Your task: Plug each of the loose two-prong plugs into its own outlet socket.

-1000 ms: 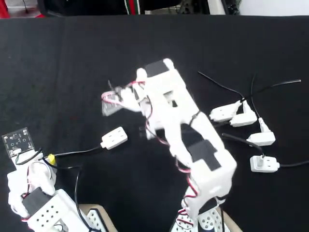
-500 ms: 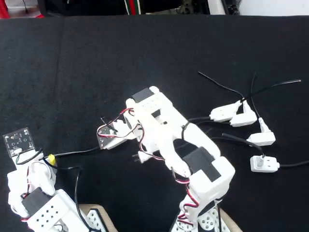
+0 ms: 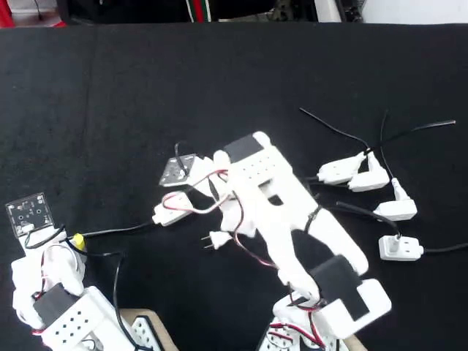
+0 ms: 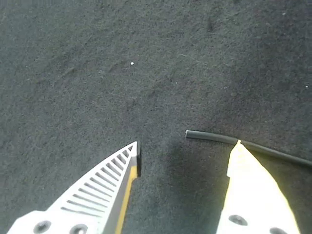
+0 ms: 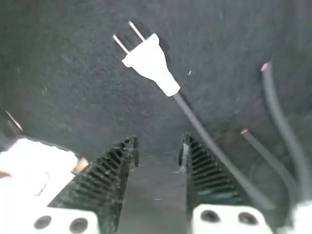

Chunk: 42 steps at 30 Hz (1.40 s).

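The black cloth [image 3: 110, 95] lies under both arms. The right arm [image 3: 292, 219] stretches over the middle of it. The right gripper [image 5: 158, 146] hangs open with nothing between its fingers. Just ahead of its fingertips lies the loose plug [image 5: 148, 61], prongs pointing away, and its cord [image 5: 204, 140] runs back past one finger. The blurred white shape beside the other finger is part of the robot itself [image 3: 172, 208]. The left gripper [image 4: 187, 146] is also spread and empty, with a black cable end [image 4: 209, 137] just by one fingertip.
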Available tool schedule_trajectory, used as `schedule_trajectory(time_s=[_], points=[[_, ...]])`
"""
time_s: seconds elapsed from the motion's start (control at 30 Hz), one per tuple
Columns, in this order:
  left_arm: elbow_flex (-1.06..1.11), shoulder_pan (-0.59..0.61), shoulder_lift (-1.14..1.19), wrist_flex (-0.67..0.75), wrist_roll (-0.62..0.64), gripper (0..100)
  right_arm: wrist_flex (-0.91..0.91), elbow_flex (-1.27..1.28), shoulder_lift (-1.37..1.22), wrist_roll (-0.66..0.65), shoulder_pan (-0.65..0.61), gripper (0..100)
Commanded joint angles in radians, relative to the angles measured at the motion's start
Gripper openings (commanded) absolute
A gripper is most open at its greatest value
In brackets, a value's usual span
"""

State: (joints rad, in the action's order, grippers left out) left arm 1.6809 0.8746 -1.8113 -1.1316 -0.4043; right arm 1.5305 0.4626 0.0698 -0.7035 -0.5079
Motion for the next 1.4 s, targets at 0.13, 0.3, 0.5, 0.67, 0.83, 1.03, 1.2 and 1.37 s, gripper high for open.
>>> schedule_trajectory(time_s=[0.13, 0.3, 0.5, 0.67, 0.83, 1.03, 1.2, 1.37], points=[[0.018, -0.010, -0.005, -0.003, -0.008, 29, -0.032, 0.117, 0.041, 0.523, 0.164, 14.5], [0.018, -0.010, -0.005, -0.003, -0.008, 29, -0.138, 0.191, 0.041, 0.535, 0.276, 9.4], [0.018, -0.010, -0.005, -0.003, -0.008, 29, -0.242, 0.199, 0.041, 0.537, 0.376, 2.6], [0.018, -0.010, -0.005, -0.003, -0.008, 29, -0.282, 0.200, 0.039, 0.537, 0.377, 2.5], [0.018, -0.010, -0.005, -0.003, -0.008, 29, -0.269, 0.194, 0.010, 0.537, 0.382, 2.5], [0.018, -0.010, -0.005, -0.003, -0.008, 29, -0.163, 0.202, -0.022, 0.500, 0.408, 2.5], [0.018, -0.010, -0.005, -0.003, -0.008, 29, -0.261, 0.196, -0.064, 0.416, 0.508, 2.5], [0.018, -0.010, -0.005, -0.003, -0.008, 29, -0.466, 0.185, -0.162, 0.301, 0.566, 2.5]])
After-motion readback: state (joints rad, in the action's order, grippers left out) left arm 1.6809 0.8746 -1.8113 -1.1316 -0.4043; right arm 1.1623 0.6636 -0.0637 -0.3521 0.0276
